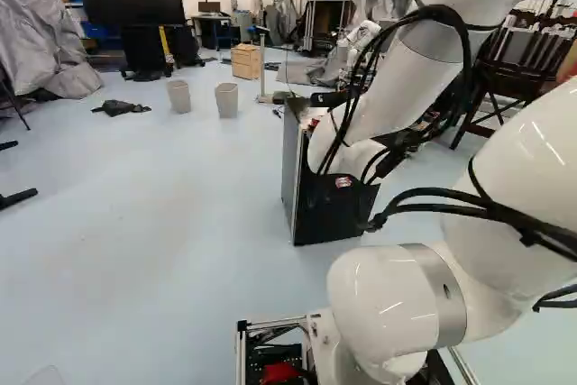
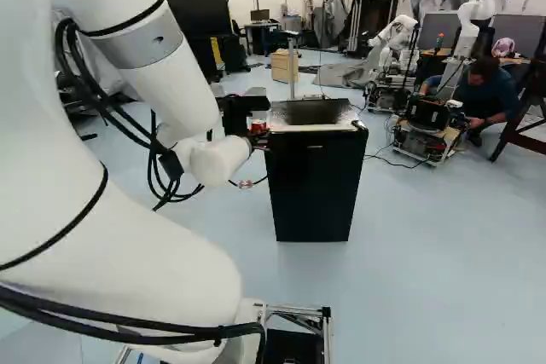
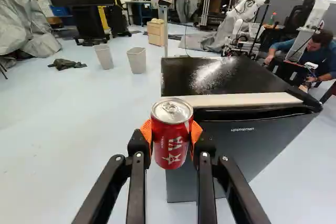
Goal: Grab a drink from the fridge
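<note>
"Near the fridge (image 3: 231, 145), is your gripper (image 2: 257, 130) holding anything?"
"Yes, you have it clenched on a red can (image 3: 171, 142), an orange pad (image 3: 146, 130) against each side."
"And how does your can sit?"
"Upright, silver top showing, by the fridge's left edge in your right base view."

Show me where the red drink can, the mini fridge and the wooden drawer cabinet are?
Red drink can (image 3: 171, 139): wrist view, on its red side.
Mini fridge (image 2: 311, 187): right base view, on its black front.
Wooden drawer cabinet (image 3: 154, 36): wrist view, on its front.
</note>
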`<state>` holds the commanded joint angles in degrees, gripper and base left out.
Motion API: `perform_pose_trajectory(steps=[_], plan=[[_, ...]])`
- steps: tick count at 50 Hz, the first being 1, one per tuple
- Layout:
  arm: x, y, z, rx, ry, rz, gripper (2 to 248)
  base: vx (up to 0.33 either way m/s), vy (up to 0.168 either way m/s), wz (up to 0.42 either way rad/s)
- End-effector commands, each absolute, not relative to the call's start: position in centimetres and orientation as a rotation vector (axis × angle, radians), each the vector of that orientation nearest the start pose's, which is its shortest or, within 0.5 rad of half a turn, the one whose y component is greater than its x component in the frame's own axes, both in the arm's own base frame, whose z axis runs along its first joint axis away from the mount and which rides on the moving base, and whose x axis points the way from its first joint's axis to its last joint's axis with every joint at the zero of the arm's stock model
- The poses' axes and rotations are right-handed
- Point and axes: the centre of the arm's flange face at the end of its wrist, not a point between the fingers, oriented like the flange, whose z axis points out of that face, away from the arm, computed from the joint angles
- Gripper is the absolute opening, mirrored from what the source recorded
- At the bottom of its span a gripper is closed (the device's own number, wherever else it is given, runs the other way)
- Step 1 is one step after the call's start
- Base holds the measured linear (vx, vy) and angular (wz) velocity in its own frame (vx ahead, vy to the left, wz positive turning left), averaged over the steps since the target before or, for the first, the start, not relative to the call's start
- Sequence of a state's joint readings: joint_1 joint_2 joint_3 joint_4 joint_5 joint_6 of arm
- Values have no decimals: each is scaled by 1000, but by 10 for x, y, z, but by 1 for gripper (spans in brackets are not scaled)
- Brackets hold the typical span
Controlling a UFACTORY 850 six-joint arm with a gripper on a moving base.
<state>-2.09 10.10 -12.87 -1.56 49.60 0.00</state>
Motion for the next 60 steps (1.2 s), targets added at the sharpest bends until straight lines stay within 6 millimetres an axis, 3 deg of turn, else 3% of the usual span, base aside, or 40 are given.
perform_pose_trajectory(steps=[29,60], plan=[[279,-1,370,-2555,1,-1832,92,0,0,0],[270,0,366,-2558,0,-1824,92,0,0,0]])
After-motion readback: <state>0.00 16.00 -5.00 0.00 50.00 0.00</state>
